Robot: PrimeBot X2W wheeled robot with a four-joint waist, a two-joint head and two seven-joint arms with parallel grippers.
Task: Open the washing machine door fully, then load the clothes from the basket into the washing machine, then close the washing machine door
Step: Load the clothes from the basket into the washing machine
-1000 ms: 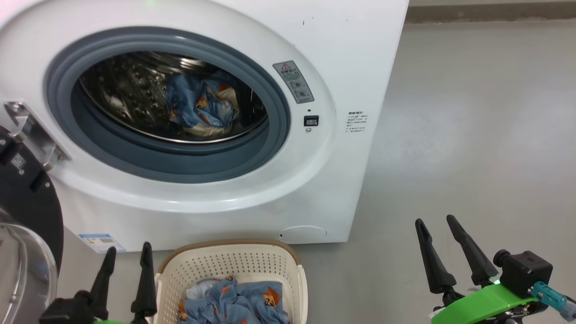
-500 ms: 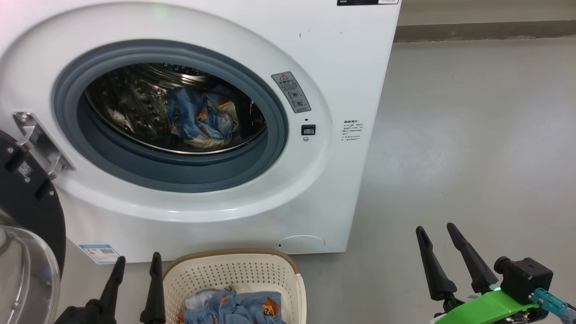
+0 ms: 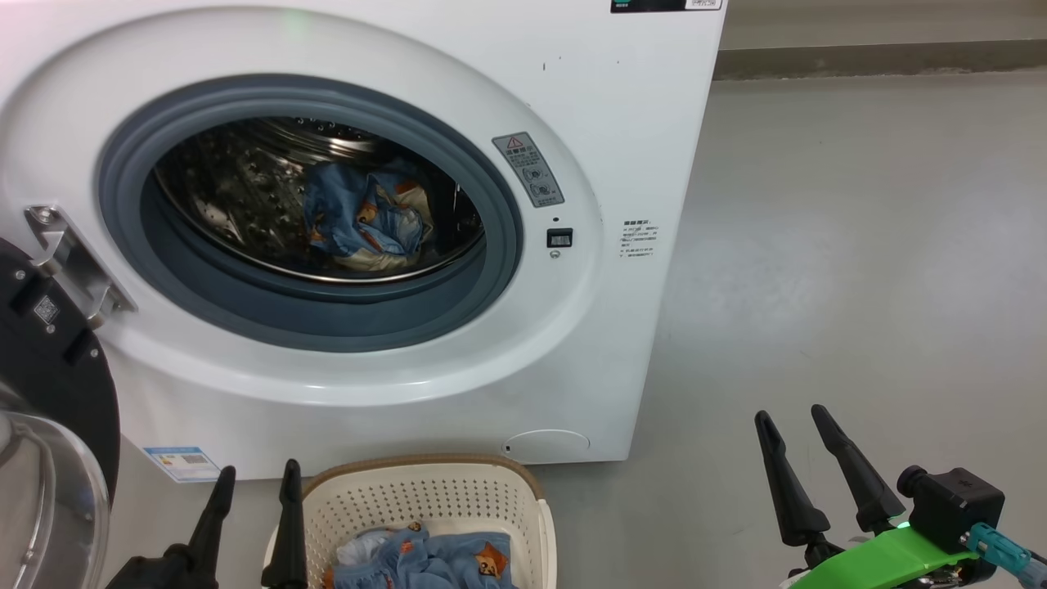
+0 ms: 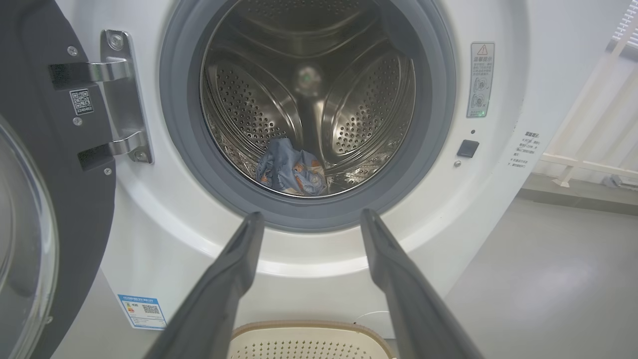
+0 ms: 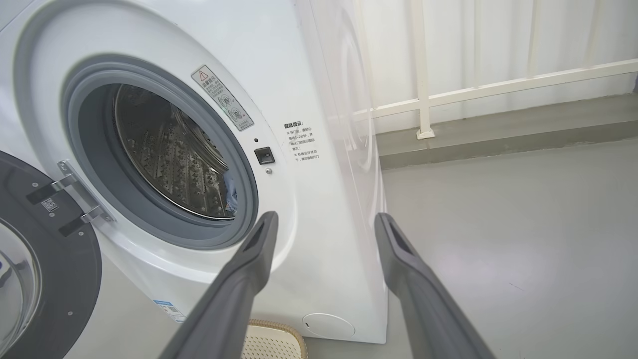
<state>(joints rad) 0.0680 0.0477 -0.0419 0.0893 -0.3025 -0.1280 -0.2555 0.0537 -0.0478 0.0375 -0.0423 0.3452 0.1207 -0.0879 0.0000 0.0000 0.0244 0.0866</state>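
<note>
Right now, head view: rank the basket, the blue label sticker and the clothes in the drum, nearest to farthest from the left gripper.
1. basket: right beside the left gripper, on its right.
2. blue label sticker: low on the washing machine front, left corner.
3. clothes in the drum: higher up, deep inside.

On the washing machine (image 3: 646, 123) I see a grey warning label (image 3: 527, 169) with a red triangle sign; I cannot read its small print. Beside it is a block of Chinese lettering (image 5: 300, 139), also illegible. The blue label sticker (image 3: 181, 463) and a white sticker (image 4: 81, 101) on the washing machine door (image 4: 84, 199) each carry a QR code.
</note>
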